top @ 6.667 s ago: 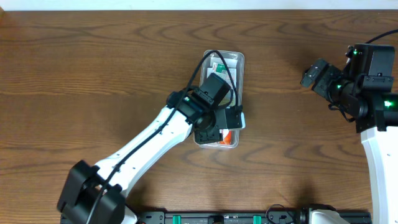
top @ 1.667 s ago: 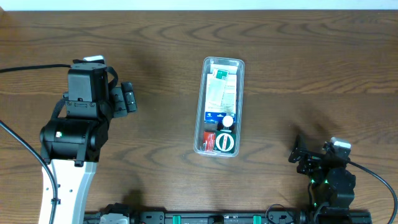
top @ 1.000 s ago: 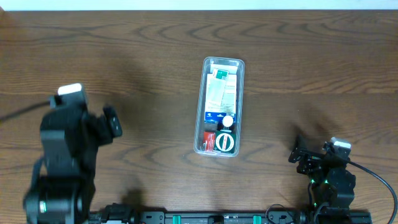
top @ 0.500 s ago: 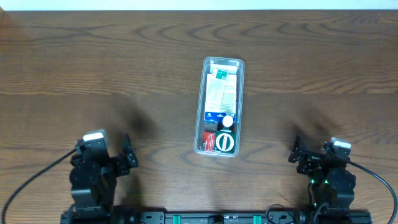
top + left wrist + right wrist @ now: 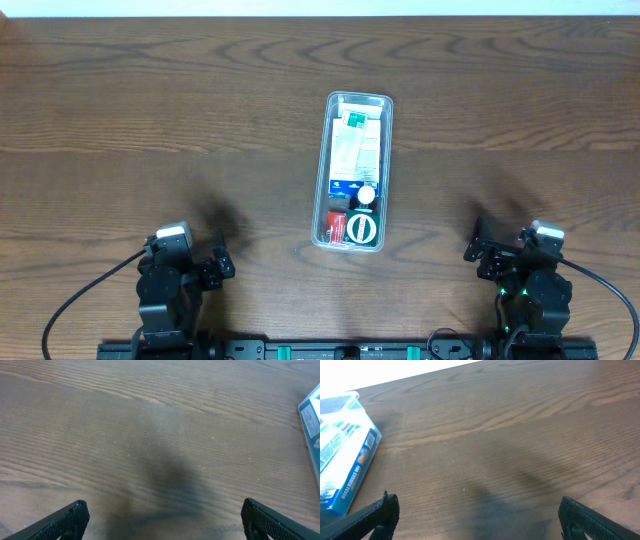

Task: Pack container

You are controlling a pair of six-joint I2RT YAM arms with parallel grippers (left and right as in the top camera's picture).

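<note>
The filled container (image 5: 358,172) lies on the table (image 5: 120,120). At the near edge, the left gripper (image 5: 218,262) and right gripper (image 5: 478,246) are both spread wide, holding nothing.

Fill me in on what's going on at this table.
Nothing is being handled right now. The long clear plastic container lies in the middle of the brown wooden table, filled with small boxes and packets, with a round green-and-white item at its near end. Both arms are parked at the near edge of the table. The left tool and the right tool are both open and empty, well apart from the container. The packing looks done or nearly so.
</note>
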